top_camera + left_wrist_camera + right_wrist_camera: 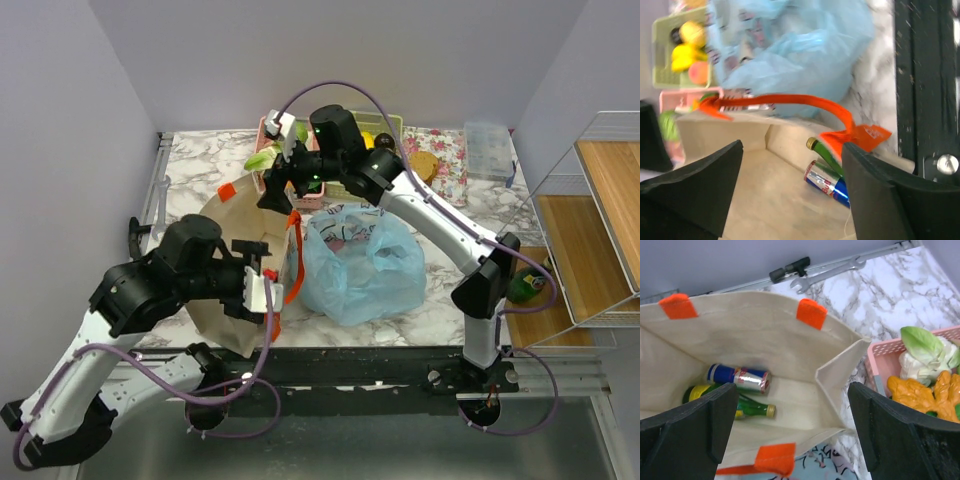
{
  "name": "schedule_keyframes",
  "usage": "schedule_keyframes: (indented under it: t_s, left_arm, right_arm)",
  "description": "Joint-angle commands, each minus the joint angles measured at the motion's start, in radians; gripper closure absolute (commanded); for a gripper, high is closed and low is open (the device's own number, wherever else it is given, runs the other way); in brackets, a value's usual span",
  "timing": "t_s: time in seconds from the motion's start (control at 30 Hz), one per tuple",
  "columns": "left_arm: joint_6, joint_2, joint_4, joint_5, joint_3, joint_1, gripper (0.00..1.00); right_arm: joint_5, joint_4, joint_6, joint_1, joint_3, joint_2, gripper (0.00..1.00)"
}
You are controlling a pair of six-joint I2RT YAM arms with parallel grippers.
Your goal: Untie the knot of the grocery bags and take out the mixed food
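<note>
The light blue plastic grocery bag (360, 265) lies crumpled on the marble table, right of a beige tote (235, 310). Its crinkled top (790, 45) shows no knot that I can make out. My left gripper (790, 150) is open over the tote's mouth, holding nothing; the orange strap (805, 102) runs just past its right finger. My right gripper (792, 390) is open above the tote's far side (278, 195), also holding nothing. A green leafy cabbage (925, 347) and orange pieces (920, 392) sit in a pink basket (877, 352). A peach (699, 72) lies in a green basket.
A can (740, 379) and a green bottle (747, 407) lie in the tote. The green basket (660, 55) holds yellow fruit. A floral cloth (445, 160), a clear box (488, 148) and a wire shelf (590, 230) stand at the right. A wrench (832, 275) lies by the left rail.
</note>
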Motion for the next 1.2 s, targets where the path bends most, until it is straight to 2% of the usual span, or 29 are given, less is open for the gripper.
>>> schedule_keyframes:
  t_s: [0.0,0.1,0.23,0.33,0.4,0.53,0.6,0.67,0.7,0.77,0.83,0.87,0.97,1.1,1.17]
  left_arm:
    - [-0.386,-0.028,0.144,0.029,0.125,0.169,0.14]
    - [-0.569,0.047,0.144,0.06,0.274,0.362,0.1]
    - [-0.639,0.144,0.086,-0.058,0.366,0.526,0.08]
    - [-0.635,0.204,0.029,-0.17,0.326,0.613,0.08]
    - [-0.641,0.225,0.013,-0.183,0.266,0.691,0.08]
    - [-0.646,0.251,0.023,-0.243,0.125,0.763,0.13]
    - [-0.648,0.256,0.045,-0.262,0.07,0.773,0.19]
    - [-0.651,0.257,0.059,-0.225,0.049,0.774,0.28]
    - [-0.659,0.259,0.061,-0.195,0.049,0.774,0.38]
    - [-0.664,0.272,0.054,-0.092,0.076,0.774,0.72]
    - [-0.682,0.269,0.069,0.022,0.123,0.774,0.96]
    - [-0.686,0.254,0.091,0.076,0.148,0.774,1.0]
    - [-0.696,0.172,0.215,0.145,0.154,0.77,1.0]
    - [-0.598,0.047,0.343,0.226,0.061,0.75,1.0]
    - [-0.542,0.009,0.344,0.263,0.013,0.735,1.0]
  right_arm:
    - [0.127,0.056,-0.016,0.02,0.086,0.098,0.02]
    - [0.14,-0.007,-0.045,0.025,0.104,0.143,0.07]
    - [0.124,-0.038,-0.077,0.025,0.009,0.105,0.16]
    - [0.137,0.001,-0.093,0.026,-0.107,0.034,0.24]
    - [0.152,0.018,-0.094,0.026,-0.169,-0.003,0.3]
    - [0.156,0.05,-0.097,0.026,-0.273,-0.069,0.37]
    - [0.15,0.074,-0.088,0.027,-0.321,-0.098,0.38]
    - [0.142,0.084,-0.08,0.026,-0.352,-0.114,0.39]
    - [0.138,0.087,-0.079,0.026,-0.363,-0.121,0.39]
    - [0.137,0.111,-0.077,0.027,-0.395,-0.138,0.4]
    - [0.137,0.16,-0.082,0.026,-0.436,-0.166,0.41]
    - [0.137,0.194,-0.085,0.026,-0.457,-0.185,0.41]
    - [0.127,0.277,-0.095,0.026,-0.503,-0.227,0.41]
    - [0.082,0.357,-0.126,0.027,-0.58,-0.295,0.37]
    - [0.06,0.378,-0.141,0.026,-0.621,-0.345,0.33]
